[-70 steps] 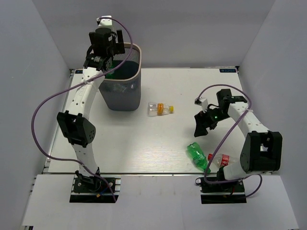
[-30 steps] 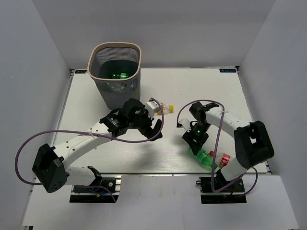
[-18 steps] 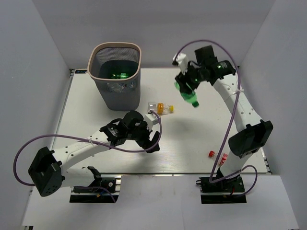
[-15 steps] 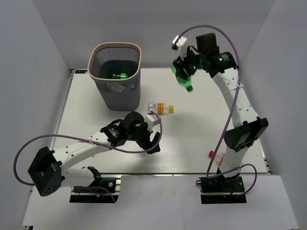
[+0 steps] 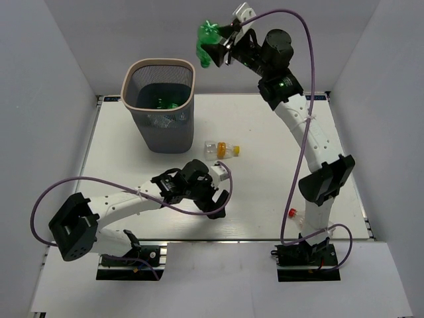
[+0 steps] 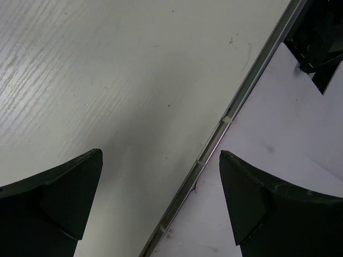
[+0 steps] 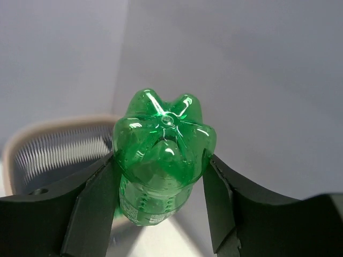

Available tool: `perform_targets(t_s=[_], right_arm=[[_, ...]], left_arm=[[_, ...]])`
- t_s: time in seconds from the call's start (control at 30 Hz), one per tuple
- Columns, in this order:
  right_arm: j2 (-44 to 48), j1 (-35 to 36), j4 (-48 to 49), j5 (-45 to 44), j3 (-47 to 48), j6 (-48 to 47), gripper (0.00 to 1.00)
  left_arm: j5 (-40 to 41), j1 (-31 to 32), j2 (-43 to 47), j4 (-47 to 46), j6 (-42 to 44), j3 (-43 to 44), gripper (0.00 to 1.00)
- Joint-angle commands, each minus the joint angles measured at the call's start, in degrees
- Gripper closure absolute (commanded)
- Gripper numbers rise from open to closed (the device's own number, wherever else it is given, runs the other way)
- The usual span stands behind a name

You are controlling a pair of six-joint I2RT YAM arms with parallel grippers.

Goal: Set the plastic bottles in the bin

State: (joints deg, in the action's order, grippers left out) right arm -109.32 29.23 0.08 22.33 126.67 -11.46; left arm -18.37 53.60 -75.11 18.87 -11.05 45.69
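Aloft, well above the table (image 5: 265, 126): a green bottle (image 5: 211, 45), clamped across its body by the right gripper (image 5: 222, 45), black fingers (image 7: 88, 209) pressed against both sides, part-way open around its width. Seen from the right wrist with its petal-shaped base facing the camera and its neck hidden behind. Just below and to the left in the top view, the bin (image 5: 159, 61), dark mesh under a pale rim, standing upright at the far left of the table; whether directly under the bottle or only beside it, cannot tell. Inside the bin, something green (image 5: 163, 103) and other pieces too dim to sort out. On the table just right of the bin's foot, a clear bottle (image 5: 218, 150) lying on its side, orange cap pointing right. Near the table's front right edge, partly hidden by the right arm, a red-capped bottle (image 5: 296, 213). Low over the front middle of the table, the left gripper (image 5: 215, 201), fingers (image 6: 64, 203) spread wide with nothing between them, only bare tabletop and the table's metal edge strip (image 6: 214, 134) below
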Motion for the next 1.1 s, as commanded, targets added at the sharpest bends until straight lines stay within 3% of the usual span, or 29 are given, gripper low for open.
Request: perform_targets(t_s=[0.0,0.13,0.33,0.37,0.47,0.5,0.53,0.7,0.8,0.87,0.9,0.93,1.07], right_arm=[[-1.60,1.96,18.20,1.49,4.63,6.80,0.96],[-4.84,3.81,22.85,3.07,5.16,13.19,0.95],[-11.35,4.43,22.87,6.94,6.66,23.76,0.77],[-13.01,4.43,22.86,7.98,6.66,25.94,0.73],[-15.39,4.43,21.29,9.05,7.01,27.54,0.43],[-15.66,4.43,20.85,9.31,7.01,27.55,0.17],[-16.10,3.99,20.23,9.75,7.53,27.29,0.10],[-11.65,2.67,18.12,9.41,7.63,24.05,0.10],[-7.86,-0.22,15.14,4.86,6.66,20.62,0.22],[-3.21,-4.41,11.27,2.30,3.60,19.82,0.64],[-0.57,-5.67,9.43,0.28,2.28,19.64,0.93],[0.59,-9.94,7.07,-0.96,-2.61,19.64,1.00],[6.22,-20.41,-8.55,2.01,-8.26,16.48,1.00]], left_arm=[[0.44,0.98,0.23,-1.82,-0.81,0.98,0.01],[2.10,2.11,-1.18,-2.35,-0.82,0.98,0.01],[9.13,2.65,-4.42,1.25,3.57,5.19,0.01],[10.71,2.65,-4.95,2.56,5.23,6.76,0.01],[15.90,2.65,-6.53,3.19,7.88,9.15,0.01],[17.56,2.65,-7.32,3.19,9.71,9.15,0.01],[18.71,2.65,-7.33,2.58,10.69,10.02,0.01],[25.66,2.65,-9.62,-0.40,16.58,13.27,0.01],[28.90,2.12,-11.89,-2.61,22.19,15.56,0.01],[31.37,1.59,-14.09,-5.77,27.55,16.88,0.01],[31.38,1.59,-14.97,-8.21,29.49,17.50,0.01],[32.60,1.59,-16.02,-9.54,33.33,17.50,0.01],[34.71,1.06,-23.49,-11.40,40.39,21.97,0.01]])
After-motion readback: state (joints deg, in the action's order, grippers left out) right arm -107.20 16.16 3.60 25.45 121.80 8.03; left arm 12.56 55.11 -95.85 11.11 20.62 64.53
